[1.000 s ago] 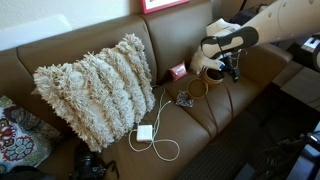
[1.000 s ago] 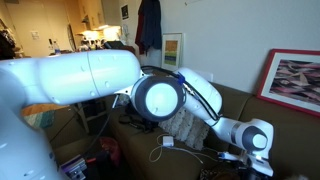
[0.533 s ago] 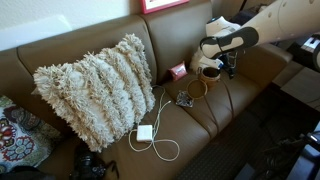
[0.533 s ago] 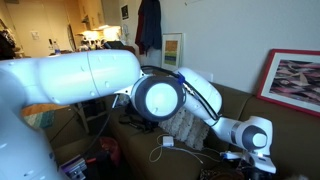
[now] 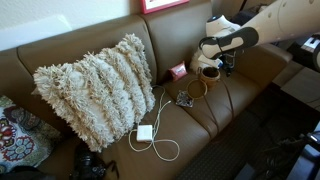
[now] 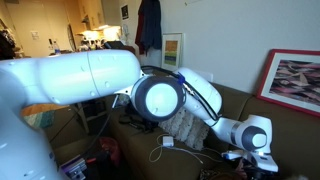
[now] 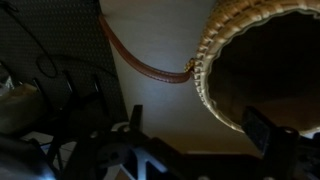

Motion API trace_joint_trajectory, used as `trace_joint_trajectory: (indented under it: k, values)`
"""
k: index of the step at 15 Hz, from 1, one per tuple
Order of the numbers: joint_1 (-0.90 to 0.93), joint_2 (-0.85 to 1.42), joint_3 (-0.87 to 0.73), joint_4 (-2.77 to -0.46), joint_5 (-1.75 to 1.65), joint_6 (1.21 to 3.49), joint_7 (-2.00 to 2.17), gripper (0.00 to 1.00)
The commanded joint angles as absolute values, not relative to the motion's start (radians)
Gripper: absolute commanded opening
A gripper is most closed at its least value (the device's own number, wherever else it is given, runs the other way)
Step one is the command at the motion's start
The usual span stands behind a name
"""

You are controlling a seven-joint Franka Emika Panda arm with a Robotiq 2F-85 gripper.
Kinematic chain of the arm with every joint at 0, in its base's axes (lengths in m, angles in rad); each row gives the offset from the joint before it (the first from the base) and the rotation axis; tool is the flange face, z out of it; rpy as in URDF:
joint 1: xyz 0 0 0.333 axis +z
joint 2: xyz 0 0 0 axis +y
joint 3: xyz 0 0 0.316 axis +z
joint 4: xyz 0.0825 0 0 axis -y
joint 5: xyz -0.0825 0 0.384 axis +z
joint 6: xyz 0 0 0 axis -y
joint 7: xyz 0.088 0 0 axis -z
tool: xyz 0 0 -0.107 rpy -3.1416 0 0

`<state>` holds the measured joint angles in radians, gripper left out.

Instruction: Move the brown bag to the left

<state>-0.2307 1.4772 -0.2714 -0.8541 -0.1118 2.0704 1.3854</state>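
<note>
The brown bag (image 5: 206, 70) sits on the brown sofa seat near the back cushion, with its thin hoop handle (image 5: 197, 88) lying toward the front. In the wrist view its woven rim (image 7: 212, 75) and dark mouth (image 7: 275, 55) fill the upper right, and the handle (image 7: 140, 65) curves off to the left. My gripper (image 5: 226, 70) hangs just over the bag, open, with nothing between its fingers. In the wrist view the gripper (image 7: 197, 125) has one fingertip (image 7: 258, 128) at the bag's rim and the other fingertip (image 7: 135, 118) over bare sofa leather.
A small pink box (image 5: 178, 71) stands beside the bag against the backrest. A dark small object (image 5: 184, 100) and a white charger (image 5: 145, 132) with looped cable lie mid-seat. A large shaggy pillow (image 5: 95, 90) leans further along. The robot arm (image 6: 90, 80) blocks much of an exterior view.
</note>
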Motion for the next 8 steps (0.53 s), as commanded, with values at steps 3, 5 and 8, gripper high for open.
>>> trace_joint_trajectory:
  k: [3, 5, 8]
  values:
    - [-0.239, 1.478, -0.271, -0.877, -0.117, 2.059, 1.363, 1.00]
    - [-0.237, 1.478, -0.275, -0.887, -0.121, 2.057, 1.360, 1.00]
    - [-0.235, 1.478, -0.277, -0.897, -0.127, 2.049, 1.349, 1.00]
